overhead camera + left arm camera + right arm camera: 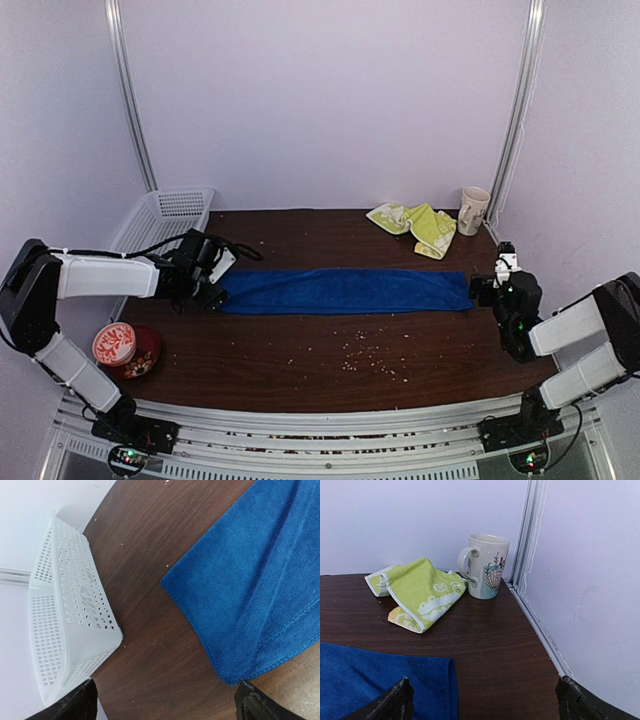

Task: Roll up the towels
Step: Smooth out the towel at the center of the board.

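crumbs (pixel 365 352) speckle my dark wood table (pixel 300 240), white walls (pixel 320 100) around; left gripper (pixel 165 707), right gripper (pixel 482 700) gape at blue towel (pixel 345 290) ends.

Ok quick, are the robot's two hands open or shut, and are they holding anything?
Left gripper: open, holding nothing.
Right gripper: open, holding nothing.

Larger blue towel (pixel 345 290): plain royal-blue terry with a stitched hem; folded lengthwise into a long narrow strip; stretched flat from left to right across the middle of the bench (pixel 300 370); not rolled at either end. Smaller yellow-green towel (pixel 415 225): pale white pattern and light border; loosely folded and rumpled, unrolled; toward the far right corner of the bench, behind the blue strip's right end and apart from it.
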Available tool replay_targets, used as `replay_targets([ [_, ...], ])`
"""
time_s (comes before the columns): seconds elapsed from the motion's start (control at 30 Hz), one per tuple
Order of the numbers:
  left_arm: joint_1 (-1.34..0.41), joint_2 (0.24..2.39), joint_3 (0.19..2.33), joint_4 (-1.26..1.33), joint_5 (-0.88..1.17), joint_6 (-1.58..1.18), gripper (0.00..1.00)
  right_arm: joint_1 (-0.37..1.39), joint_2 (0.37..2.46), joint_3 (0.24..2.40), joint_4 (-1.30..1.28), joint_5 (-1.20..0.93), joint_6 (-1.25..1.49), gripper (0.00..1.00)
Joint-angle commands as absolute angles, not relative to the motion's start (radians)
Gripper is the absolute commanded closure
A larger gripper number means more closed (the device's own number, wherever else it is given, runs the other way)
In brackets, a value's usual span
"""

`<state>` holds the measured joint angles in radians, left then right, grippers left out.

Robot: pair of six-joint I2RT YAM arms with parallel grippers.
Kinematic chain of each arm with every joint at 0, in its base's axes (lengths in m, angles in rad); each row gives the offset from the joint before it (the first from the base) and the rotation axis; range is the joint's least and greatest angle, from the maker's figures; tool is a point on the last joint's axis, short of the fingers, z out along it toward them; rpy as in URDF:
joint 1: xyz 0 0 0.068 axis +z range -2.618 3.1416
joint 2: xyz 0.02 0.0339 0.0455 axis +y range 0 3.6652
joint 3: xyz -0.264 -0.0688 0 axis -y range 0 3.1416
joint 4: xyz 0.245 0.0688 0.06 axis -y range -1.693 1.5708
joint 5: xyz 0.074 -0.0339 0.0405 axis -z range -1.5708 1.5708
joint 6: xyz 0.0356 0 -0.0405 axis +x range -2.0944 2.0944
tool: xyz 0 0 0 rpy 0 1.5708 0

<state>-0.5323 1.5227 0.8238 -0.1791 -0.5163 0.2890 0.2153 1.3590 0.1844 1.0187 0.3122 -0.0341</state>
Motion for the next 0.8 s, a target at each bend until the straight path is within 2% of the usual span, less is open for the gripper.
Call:
replay_targets([
  [0.0,-0.536,1.547,0.840,-0.135,-0.506,0.278,0.02,0.193,1.371,0.125,1.350,0.213,-0.045,0.00],
  [0.17,-0.537,1.553,0.839,-0.133,-0.502,0.274,0.02,0.192,1.507,0.041,1.627,0.280,-0.029,0.00],
  [0.3,-0.535,1.566,0.840,-0.129,-0.502,0.276,0.02,0.192,1.614,0.015,1.819,0.256,-0.061,0.00],
  [0.57,-0.537,1.583,0.851,-0.138,-0.492,0.261,0.02,0.155,1.560,0.185,1.423,0.414,0.067,0.00],
  [0.77,-0.531,1.567,0.864,-0.168,-0.485,0.233,0.02,0.143,1.559,0.190,1.417,0.405,0.076,0.00],
])
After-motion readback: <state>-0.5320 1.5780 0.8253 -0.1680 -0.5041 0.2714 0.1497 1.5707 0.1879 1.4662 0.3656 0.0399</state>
